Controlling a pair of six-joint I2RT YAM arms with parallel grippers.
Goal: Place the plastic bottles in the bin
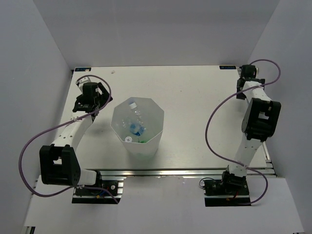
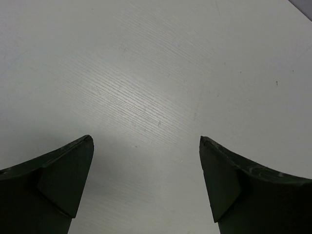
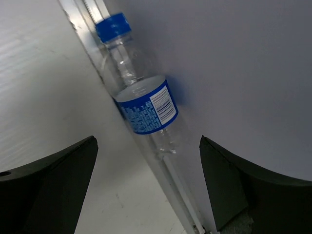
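- The table [image 1: 195, 97] is a white board with a faint grain. Pale panels [image 1: 44, 58] close it in on the left, far and right sides, and a metal rail [image 1: 195, 171] runs along its near edge.
- The bin [image 1: 146, 146] stands upright on the table at about 8 o'clock from the middle, close to the near edge.
- In the right wrist view, a clear bottle [image 3: 146, 109] with a blue cap and blue label lies on its side along the table's edge, against the wall panel, cap toward 11 o'clock.

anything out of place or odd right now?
One clear bottle, blue cap and label, lies along the table edge against the enclosure wall, outside the bin. The open right gripper faces it.
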